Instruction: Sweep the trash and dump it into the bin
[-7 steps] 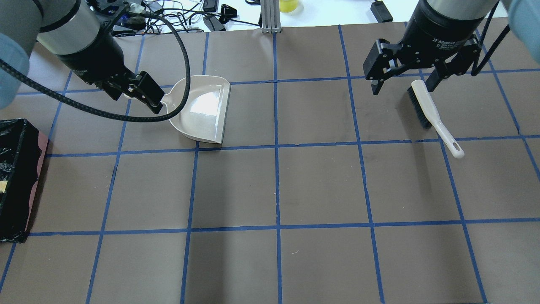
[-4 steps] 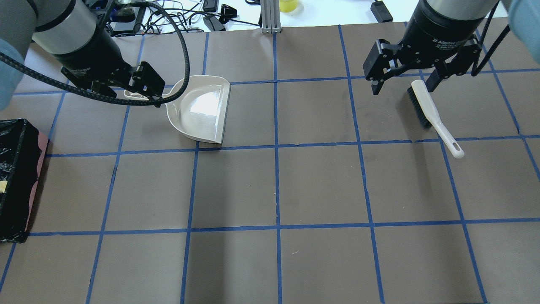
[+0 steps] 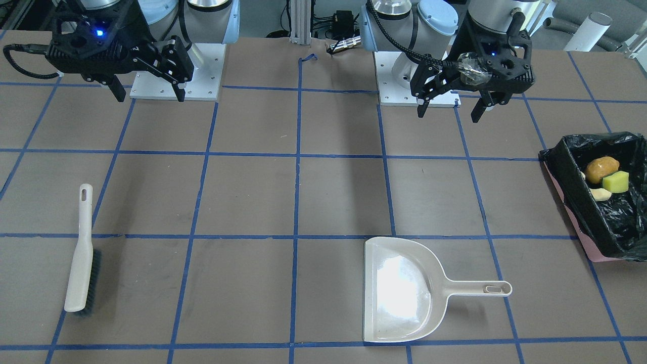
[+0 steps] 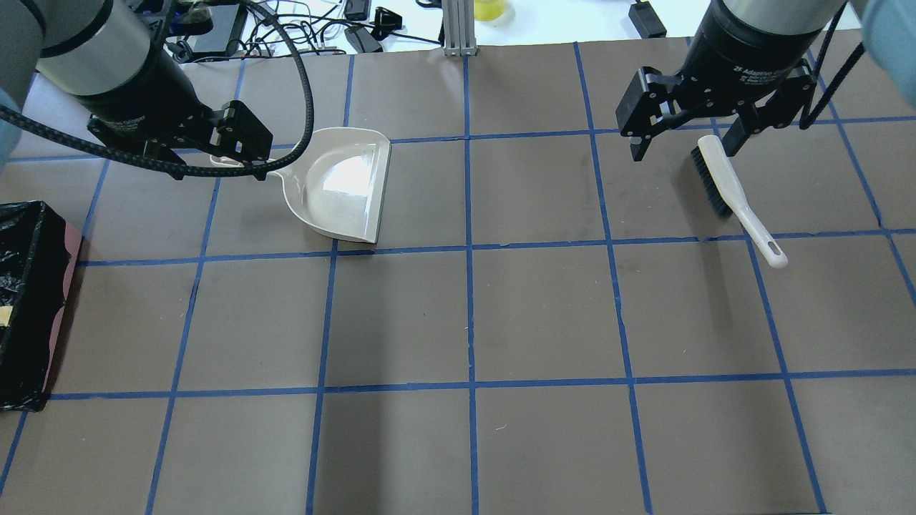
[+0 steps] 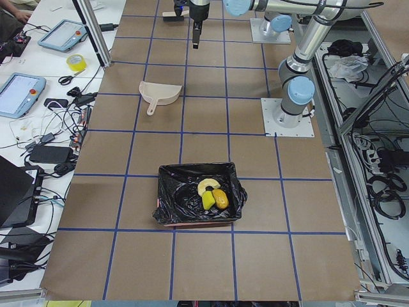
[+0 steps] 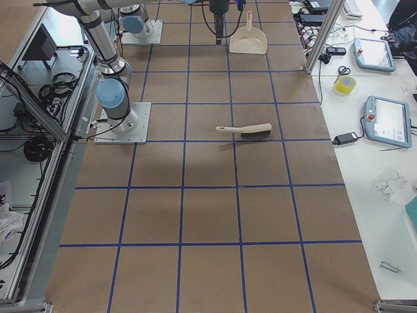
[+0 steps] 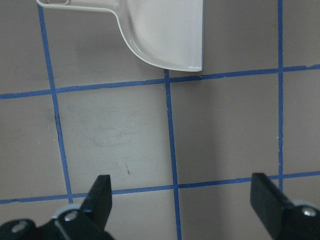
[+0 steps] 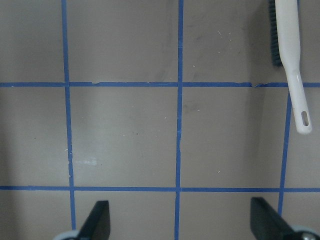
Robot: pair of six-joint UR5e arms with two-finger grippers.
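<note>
Black-lined pink bin [image 3: 562,174] outboard of the spread left gripper [image 3: 447,114] holds golden lump [image 3: 602,169], cream crescent [image 3: 601,194], yellow-green sponge [image 3: 616,181]; right gripper [image 3: 150,96] likewise spread.

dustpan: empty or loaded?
Empty. The dustpan lies flat with a bare pan; the potato-like lump, sponge block and crescent piece sit in the bin.

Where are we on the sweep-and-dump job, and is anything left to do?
Done: the potato-like lump, sponge block and cream crescent all lie inside the bin. The dustpan lies empty and the brush lies flat, neither gripped. In hand: nothing; the left gripper and right gripper are both open and empty. Left: I see no trash outside the bin, so apparently nothing.
</note>
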